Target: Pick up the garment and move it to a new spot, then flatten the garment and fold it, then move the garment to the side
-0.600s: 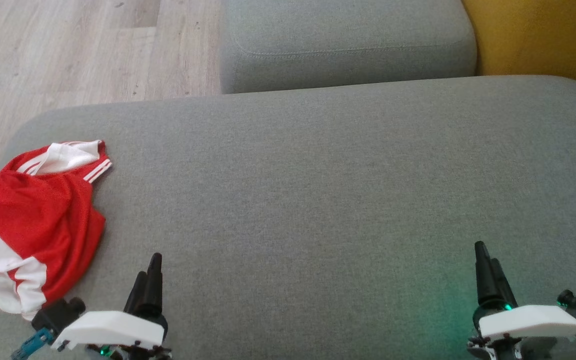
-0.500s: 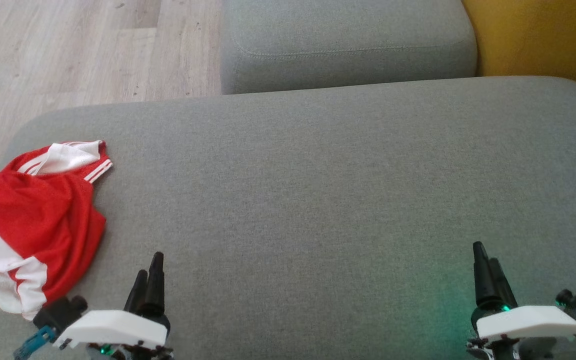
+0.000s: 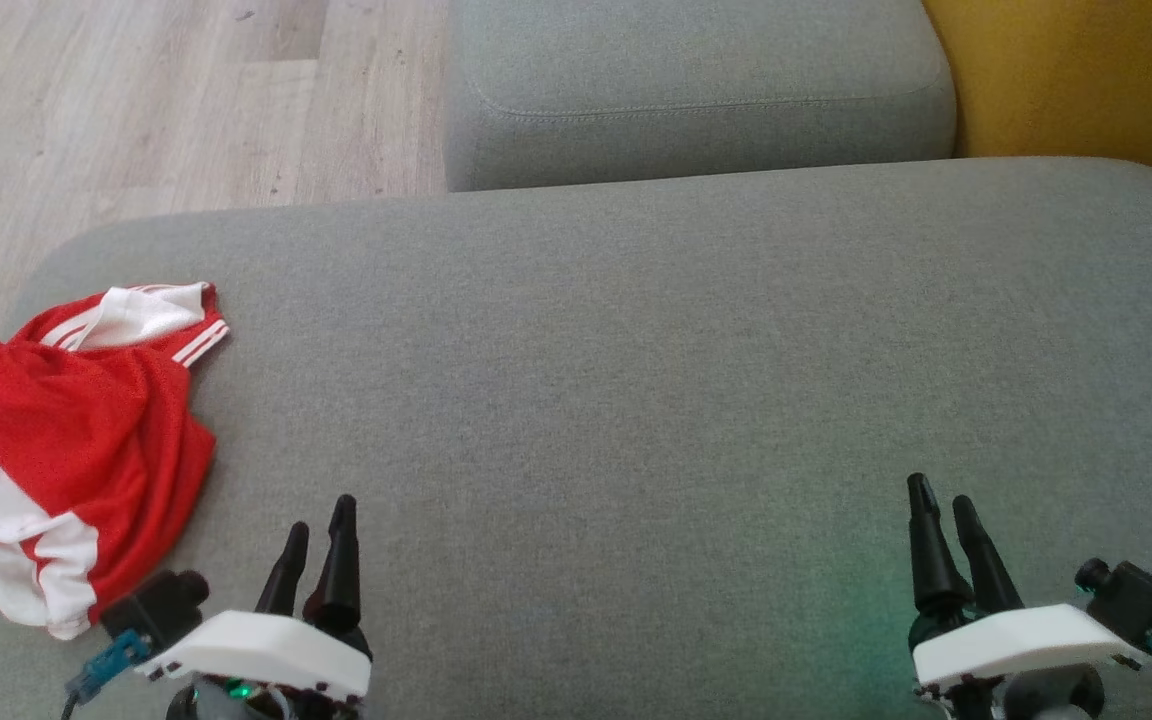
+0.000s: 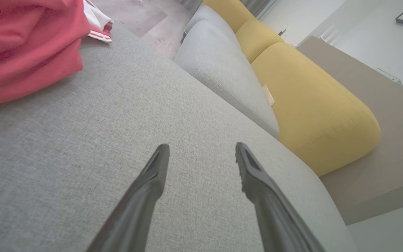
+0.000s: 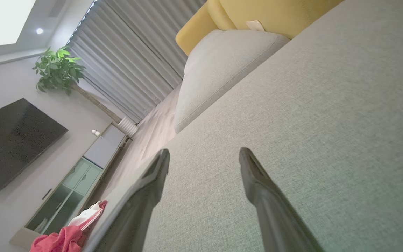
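At the near edge of the head view, the left gripper (image 3: 321,513) and the right gripper (image 3: 941,490) are seen over the wide grey seat cushion (image 3: 636,380), well apart from each other. Both are shown released: the two dark fingers of each are spread, and nothing is held between them. Only bare grey fabric is seen in the gap in each wrist view.

The garment (image 3: 66,440) is found near the left gripper, on its outer side and apart from its fingers. It is crumpled into a heap at the left end of the cushion, red mesh with white bands and a striped white hem turned up at its far side.

Beyond the seat cushion a second grey cushion (image 3: 696,90) is set against its far edge. A yellow cushion (image 3: 1076,80) is placed to its right and pale wood floor (image 3: 136,110) to its left. Farthest off, in the right wrist view, a dark wall screen (image 5: 12,140), a leafy plant (image 5: 58,70) and grey curtains (image 5: 135,63) can be made out.
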